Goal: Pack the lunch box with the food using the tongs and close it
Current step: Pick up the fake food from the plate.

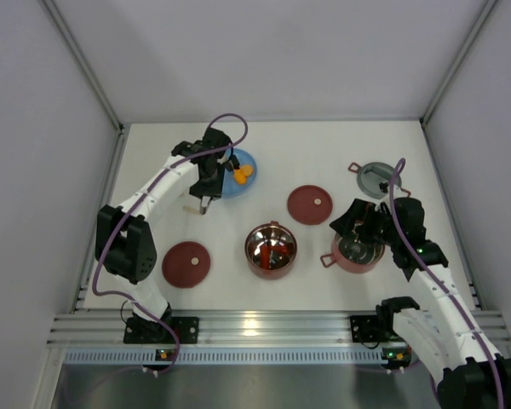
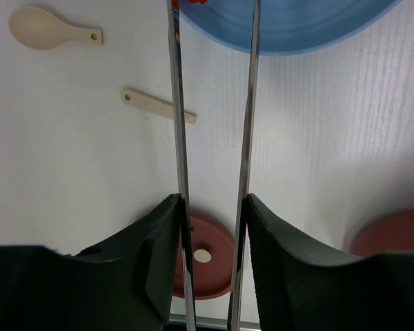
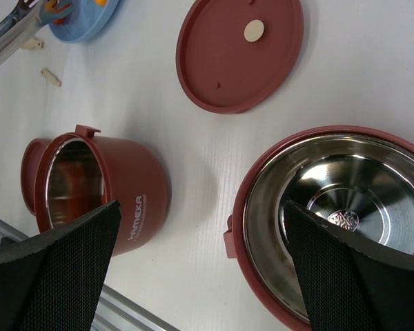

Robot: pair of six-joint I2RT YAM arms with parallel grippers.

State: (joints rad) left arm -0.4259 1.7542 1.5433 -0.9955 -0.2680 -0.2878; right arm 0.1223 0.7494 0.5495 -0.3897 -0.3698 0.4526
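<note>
My left gripper (image 1: 206,189) (image 2: 212,200) is shut on the tongs (image 2: 179,103), one silver arm against each finger. The tongs' tips reach the light-blue plate (image 1: 226,183), where orange food (image 1: 244,173) lies. The lunch box stands apart: the middle bowl (image 1: 271,249) (image 3: 134,186) holds red pieces (image 3: 72,183). The right bowl (image 1: 358,254) (image 3: 331,221) shows a bare steel inside. My right gripper (image 1: 362,232) (image 3: 200,207) hangs open just above that bowl's left rim, gripping nothing. Two maroon disc lids (image 1: 186,264) (image 1: 311,204) and the grey top lid (image 1: 376,179) lie flat on the table.
A beige spoon (image 2: 48,29) and a short beige stick (image 2: 159,105) lie on the white table left of the plate. Grey walls close in the back and sides. An aluminium rail (image 1: 255,328) runs along the near edge.
</note>
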